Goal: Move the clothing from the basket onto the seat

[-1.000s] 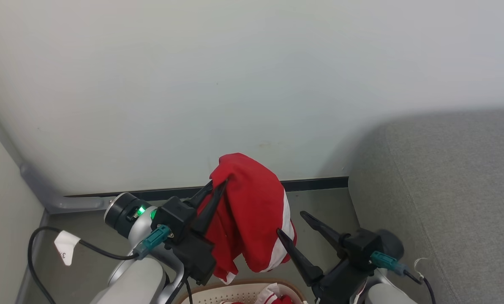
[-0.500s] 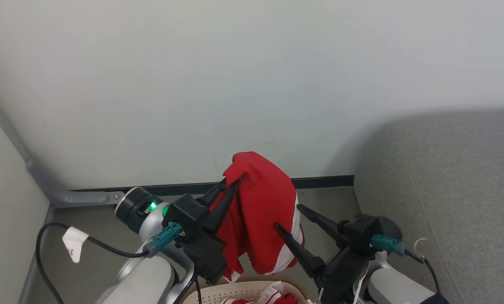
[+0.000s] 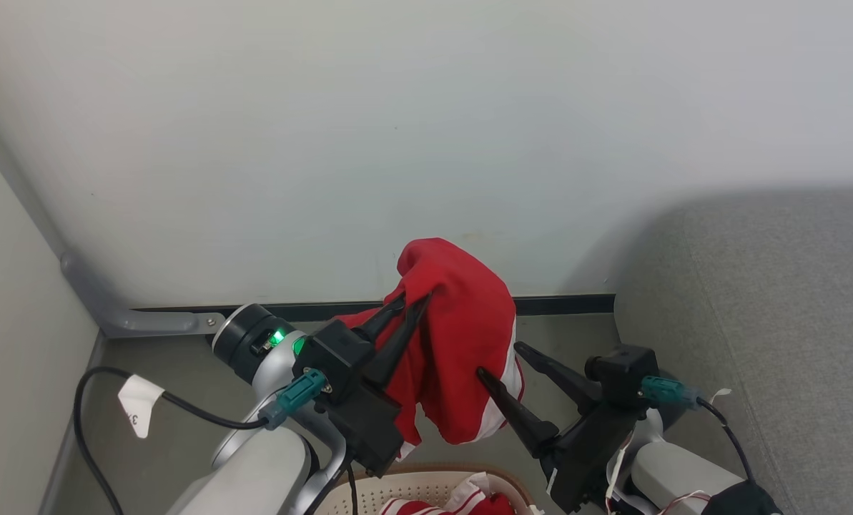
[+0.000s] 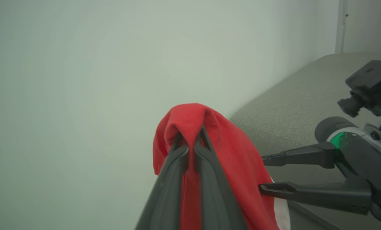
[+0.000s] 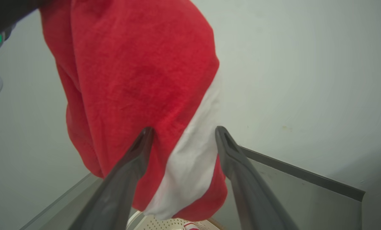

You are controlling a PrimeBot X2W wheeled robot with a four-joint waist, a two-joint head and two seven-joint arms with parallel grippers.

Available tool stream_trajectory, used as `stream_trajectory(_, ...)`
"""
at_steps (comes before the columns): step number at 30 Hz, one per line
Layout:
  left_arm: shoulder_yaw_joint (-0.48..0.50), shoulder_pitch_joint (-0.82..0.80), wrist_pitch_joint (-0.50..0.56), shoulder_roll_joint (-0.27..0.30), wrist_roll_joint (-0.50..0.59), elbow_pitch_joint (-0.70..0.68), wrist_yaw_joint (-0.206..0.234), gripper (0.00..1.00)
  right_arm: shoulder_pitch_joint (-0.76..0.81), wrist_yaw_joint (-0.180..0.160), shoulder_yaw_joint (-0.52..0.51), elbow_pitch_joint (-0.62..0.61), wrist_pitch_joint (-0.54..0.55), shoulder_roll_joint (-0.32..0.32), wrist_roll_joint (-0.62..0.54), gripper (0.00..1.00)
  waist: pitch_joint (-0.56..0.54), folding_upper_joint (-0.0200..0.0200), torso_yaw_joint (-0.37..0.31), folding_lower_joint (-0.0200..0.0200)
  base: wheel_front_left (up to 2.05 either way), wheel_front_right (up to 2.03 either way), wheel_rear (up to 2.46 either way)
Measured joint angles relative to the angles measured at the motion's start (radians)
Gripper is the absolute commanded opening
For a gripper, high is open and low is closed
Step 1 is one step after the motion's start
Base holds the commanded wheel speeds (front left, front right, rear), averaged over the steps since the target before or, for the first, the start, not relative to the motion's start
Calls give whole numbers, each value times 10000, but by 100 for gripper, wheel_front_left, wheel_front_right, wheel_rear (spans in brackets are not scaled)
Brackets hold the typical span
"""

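At mid-frame my left gripper (image 3: pixel 412 305) pinches the top fold of the white-striped red garment (image 3: pixel 462 336) so it hangs clear of the basket (image 3: pixel 375 493) at the bottom edge, my right gripper (image 3: pixel 499 360) spread beside its hem, the grey seat (image 3: pixel 769 300) waiting at right.

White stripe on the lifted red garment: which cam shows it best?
Right wrist view: the white stripe shows broad and unblocked between the fingers of the open right gripper. Head view shows a thin edge, partly behind a finger; left wrist view a sliver.
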Motion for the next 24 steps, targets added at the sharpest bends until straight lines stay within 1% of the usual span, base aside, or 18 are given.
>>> stream_trajectory(4, -36, -5, 92, -8, 0, -100, 0, 0, -236, 0, 428, 105, 0, 58, 644, 100, 35, 0, 36, 0, 0, 0, 0)
stream_trajectory(12, -92, -58, 211, -71, 0, -261, 0, 0, -1123, 0, 1611, 174, 199, 268, 1484, 100, 116, 0, 130, 0, 0, 0, 0)
stream_trajectory(13, -104, -77, 219, -86, 0, -276, 0, 0, -1218, 0, 1726, 201, 232, 282, 1563, 75, 124, 0, 146, 0, 0, 0, 0)
stream_trajectory(14, -105, -93, 221, -90, 0, -291, 0, 0, -1297, 0, 1820, 213, 234, 297, 1678, 47, 132, 0, 162, 0, 0, 0, 0)
stream_trajectory(15, -109, -122, 224, -92, 0, -297, 0, 0, -1374, 0, 1914, 217, 236, 305, 1764, 47, 141, 0, 178, 0, 0, 0, 0)
stream_trajectory(16, -105, -162, 253, -90, 0, -301, 0, 0, -1429, 0, 1958, 217, 234, 316, 1825, 38, 148, 0, 192, 0, 0, 0, 0)
stream_trajectory(18, -86, -191, 253, -81, 0, -314, 2, 0, -1500, 0, 1994, 226, 230, 336, 1956, 10, 160, 0, 211, 0, 0, 0, 0)
stream_trajectory(19, -79, -190, 257, -73, -2, -314, 4, 0, -1542, 0, 2010, 226, 226, 334, 2017, 0, 164, 0, 215, 0, 0, 0, 0)
stream_trajectory(22, -8, -174, 282, -10, -71, -320, 19, 0, -1595, 0, 2048, 211, 205, 307, 2157, 0, 171, 0, 197, 0, 0, 0, 0)
stream_trajectory(24, 82, -157, 297, 105, -184, -326, 105, 0, -1594, 0, 2088, 178, 201, 261, 2274, 0, 178, 0, 139, 0, 0, 0, 0)
